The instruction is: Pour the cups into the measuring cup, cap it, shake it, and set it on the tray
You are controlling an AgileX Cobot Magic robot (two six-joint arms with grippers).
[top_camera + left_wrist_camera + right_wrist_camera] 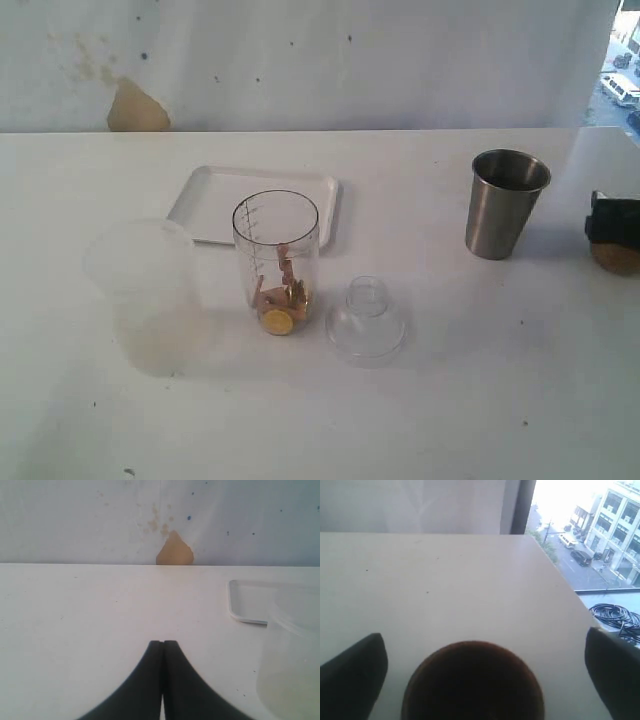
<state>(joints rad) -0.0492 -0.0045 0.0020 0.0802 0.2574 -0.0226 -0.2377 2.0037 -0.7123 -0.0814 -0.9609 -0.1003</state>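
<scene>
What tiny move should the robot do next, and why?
Probably draw the right end effector back from the wooden cup: its fingers stand open beside the cup, not gripping, and the measuring cup already holds pieces, its lid still off.

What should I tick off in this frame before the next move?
1. Right fingers free of wooden cup: ok, open, with a gap on both sides.
2. Wooden cup upright on table: ok.
3. Tumbler upright, standing apart from the rest: ok.
4. Tumbler's contents: cannot tell.
5. Measuring cup upright, uncapped, wooden bits inside: ok.
6. Lid on table beside measuring cup, and left fingers open and empty: ok.
</scene>
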